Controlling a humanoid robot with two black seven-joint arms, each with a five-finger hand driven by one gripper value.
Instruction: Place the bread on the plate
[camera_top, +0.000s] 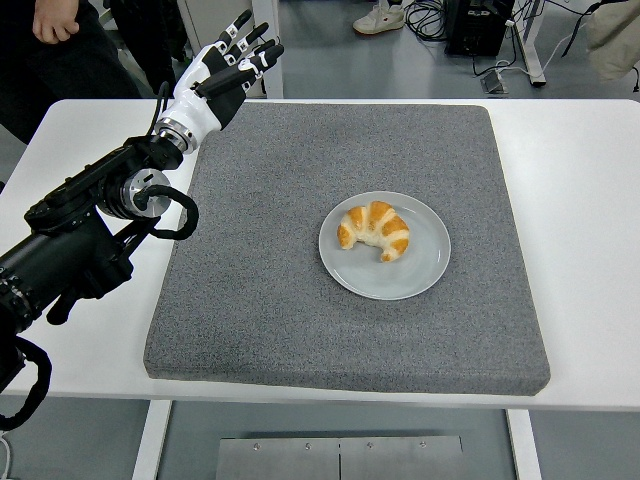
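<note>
A golden croissant (375, 229) lies on the grey round plate (421, 268), a little left of the plate's middle. The plate rests on the grey mat (300, 300). My left hand (228, 66) is raised over the mat's far left corner, well away from the plate, its white and black fingers (250, 40) spread and holding nothing. The black left arm runs back to the picture's left edge. The right arm does not show.
The mat covers most of the white table (580, 200). A person (50, 40) in dark clothes stands at the top left, a hand hanging near the table's far corner. Cables and table legs show on the floor beyond.
</note>
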